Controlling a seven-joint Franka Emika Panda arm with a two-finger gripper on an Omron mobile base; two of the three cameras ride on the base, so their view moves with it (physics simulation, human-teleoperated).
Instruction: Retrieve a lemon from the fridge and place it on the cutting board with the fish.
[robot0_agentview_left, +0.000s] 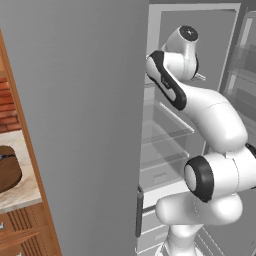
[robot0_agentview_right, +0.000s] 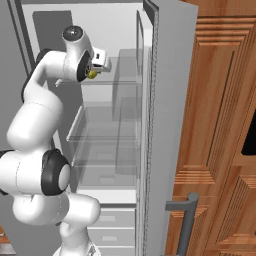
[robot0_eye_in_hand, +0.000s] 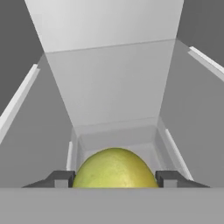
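The fridge (robot0_agentview_right: 127, 30) stands open around me, its grey door (robot0_agentview_left: 80, 125) rising on my left and wooden cabinets (robot0_agentview_right: 220, 125) on my right; clear glass shelves (robot0_agentview_right: 107, 127) lie below my arm. Far left, the cutting board (robot0_agentview_left: 9, 172) is cut off at the frame edge and the fish on it is hard to make out. My gripper (robot0_eye_in_hand: 114, 178) has its fingers (robot0_eye_in_hand: 61, 178) against both sides of the lemon (robot0_eye_in_hand: 114, 169), jaws half closed on it, up at an upper shelf
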